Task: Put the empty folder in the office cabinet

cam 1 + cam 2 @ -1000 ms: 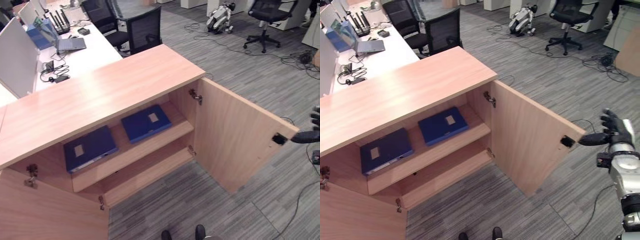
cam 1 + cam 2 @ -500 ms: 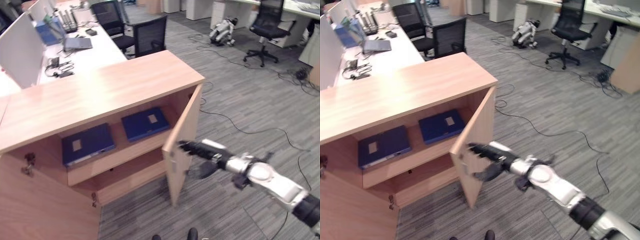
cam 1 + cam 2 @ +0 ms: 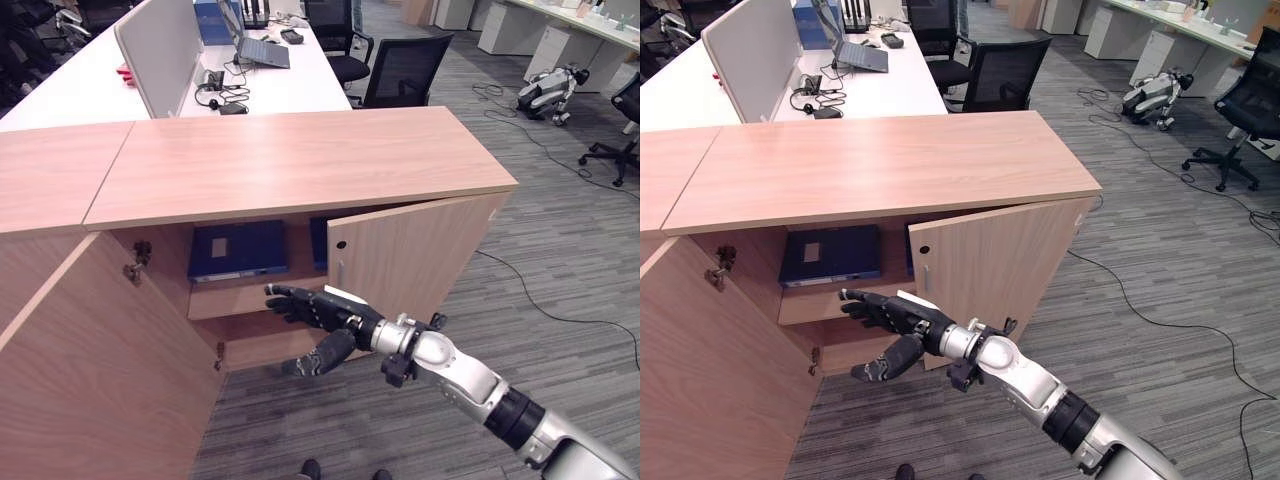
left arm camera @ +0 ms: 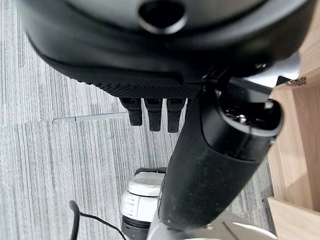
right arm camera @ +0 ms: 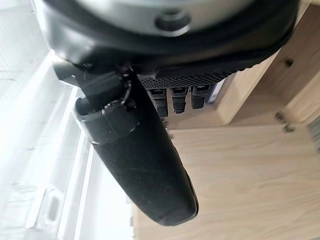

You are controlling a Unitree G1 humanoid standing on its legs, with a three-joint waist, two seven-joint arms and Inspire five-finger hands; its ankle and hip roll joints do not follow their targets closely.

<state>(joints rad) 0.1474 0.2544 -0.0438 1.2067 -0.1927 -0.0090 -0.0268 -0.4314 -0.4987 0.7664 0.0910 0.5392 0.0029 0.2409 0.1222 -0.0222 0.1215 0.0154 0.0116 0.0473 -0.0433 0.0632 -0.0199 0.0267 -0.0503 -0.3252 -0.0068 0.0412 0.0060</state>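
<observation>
The wooden office cabinet point(image 3: 300, 160) has its left door point(image 3: 100, 350) swung wide and its right door point(image 3: 430, 250) almost closed. A blue folder point(image 3: 238, 250) lies flat on the upper shelf. A second blue folder point(image 3: 318, 243) beside it is mostly hidden behind the right door. My right hand point(image 3: 310, 310) is open, with its fingers stretched out just in front of the right door's free edge, low down. It holds nothing. My left hand point(image 4: 150, 75) hangs over the carpet with straight fingers, beside a cabinet panel.
A white desk point(image 3: 90, 80) with a divider panel point(image 3: 160, 45), a laptop point(image 3: 262, 50) and a power adapter with tangled cables stands behind the cabinet. Black office chairs point(image 3: 405, 70) are beyond it. A robot dog point(image 3: 545, 90) and cables point(image 3: 560, 310) lie on the carpet to the right.
The right door has swung from wide open to nearly closed, with my right hand following its edge leftward. The whole view has shifted too, so the camera moved.
</observation>
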